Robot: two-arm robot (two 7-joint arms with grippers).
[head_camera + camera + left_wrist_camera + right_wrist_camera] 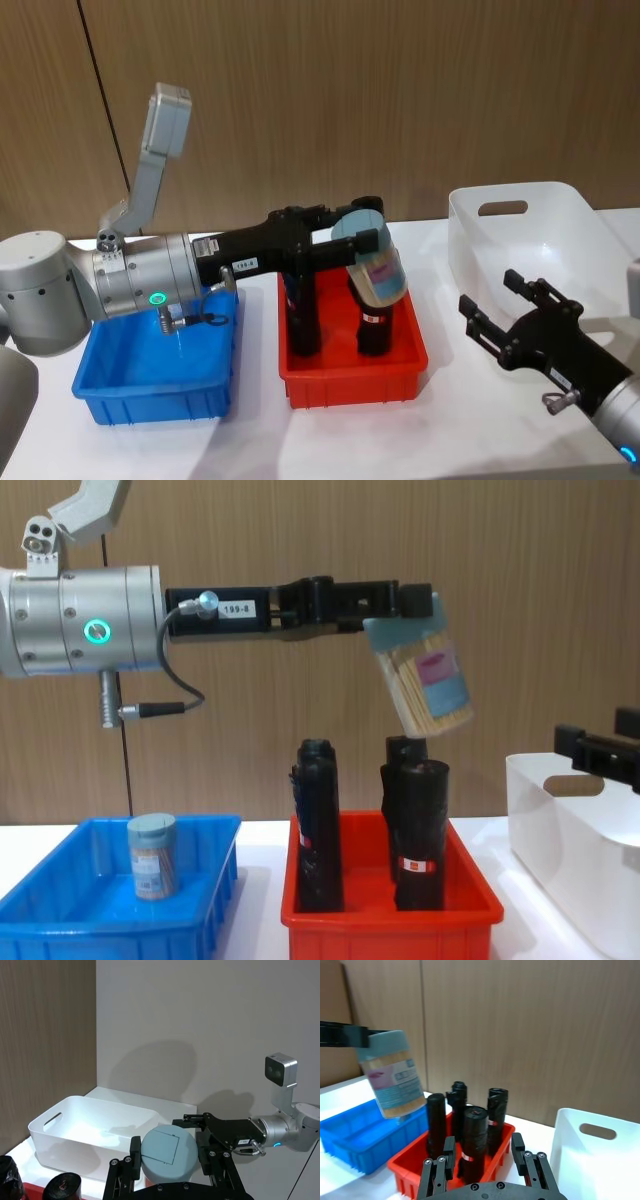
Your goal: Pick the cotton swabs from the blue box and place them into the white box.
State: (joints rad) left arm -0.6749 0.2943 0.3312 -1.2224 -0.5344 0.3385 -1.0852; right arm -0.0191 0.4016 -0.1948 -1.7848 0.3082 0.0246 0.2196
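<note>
My left gripper (358, 235) is shut on one jar of cotton swabs (375, 265), gripping it by its pale blue lid (167, 1152). The jar hangs tilted in the air above the red bin (425, 675). A second jar of cotton swabs (152, 855) stands upright in the blue box (60, 885) at the left (150, 385). The white box (530, 240) sits at the far right of the table, with nothing visible inside it (90, 1130). My right gripper (495, 293) hovers open in front of the white box, holding nothing (482, 1160).
A red bin (350, 385) between the two boxes holds several tall black rolls (415, 820) standing upright under the held jar. A wooden wall runs behind the table. Bare white tabletop lies in front of the bins.
</note>
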